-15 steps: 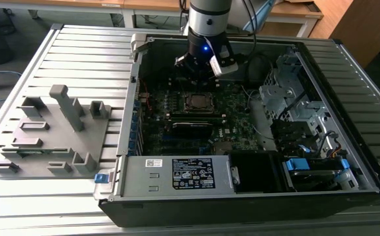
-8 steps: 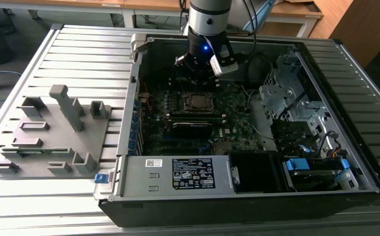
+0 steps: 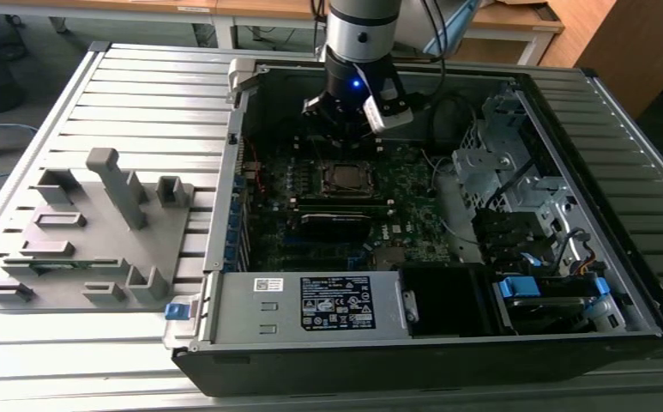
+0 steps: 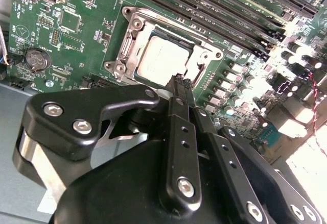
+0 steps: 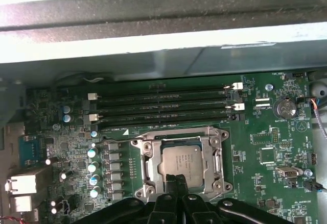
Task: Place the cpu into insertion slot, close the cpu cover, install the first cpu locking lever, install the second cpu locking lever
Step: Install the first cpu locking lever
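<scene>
Dull silver metal marks the cpu (image 5: pixel 184 162), lying flat in the insertion slot (image 4: pixel 125 50) near the middle of the green motherboard (image 5: pixel 265 173), inside an open computer case (image 3: pixel 605 103) on a slatted metal table (image 3: pixel 136 94). The cpu cover (image 5: pixel 149 160), a thin silvery frame, appears folded down around the chip. Whether either locking lever is latched cannot be told. The black claw (image 5: pixel 176 180) stands over the socket with its fingers drawn narrow, pinched together, and nothing is visible between them. Its tip sits just beside the cover's rim and close to the chip. The main risk, as judged from here, is that narrow tip: a slip off the rim could scrape the cpu's top or the board. A push on a cover not lying fully flat could strain the socket beneath. A row of small capacitors (image 5: pixel 93 168) stands just beside the slot and could be clipped by a sideways skid. The long black memory slots (image 5: pixel 163 106) on the far side are better clear. As for writing, fine print covers the cpu's top and white lettering dots the board. A white-and-black label (image 3: pixel 334 302) fronts the power supply (image 3: pixel 251 300) at the case's near edge. A grey fixture tray (image 3: pixel 91 232) lies on the exterior view's left.
</scene>
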Robot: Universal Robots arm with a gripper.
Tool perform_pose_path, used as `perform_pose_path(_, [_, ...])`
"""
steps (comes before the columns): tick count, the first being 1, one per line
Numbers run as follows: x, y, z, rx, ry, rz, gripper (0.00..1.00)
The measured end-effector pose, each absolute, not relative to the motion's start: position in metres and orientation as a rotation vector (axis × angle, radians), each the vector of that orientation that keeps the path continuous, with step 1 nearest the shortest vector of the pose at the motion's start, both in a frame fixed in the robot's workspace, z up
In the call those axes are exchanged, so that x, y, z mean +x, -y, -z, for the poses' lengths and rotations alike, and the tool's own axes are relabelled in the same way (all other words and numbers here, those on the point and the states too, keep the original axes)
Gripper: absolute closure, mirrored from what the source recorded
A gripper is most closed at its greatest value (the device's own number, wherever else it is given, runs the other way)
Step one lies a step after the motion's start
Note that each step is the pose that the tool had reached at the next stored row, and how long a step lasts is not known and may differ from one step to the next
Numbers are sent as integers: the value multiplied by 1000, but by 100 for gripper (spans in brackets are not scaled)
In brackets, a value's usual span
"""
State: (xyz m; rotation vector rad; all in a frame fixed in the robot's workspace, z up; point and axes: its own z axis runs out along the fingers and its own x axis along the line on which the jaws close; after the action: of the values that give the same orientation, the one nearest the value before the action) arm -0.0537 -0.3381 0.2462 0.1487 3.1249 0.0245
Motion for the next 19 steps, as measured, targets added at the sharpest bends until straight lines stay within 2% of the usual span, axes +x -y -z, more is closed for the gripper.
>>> perform_pose_path(19, [-63, 338, -250, 148, -3117, -26, 89])
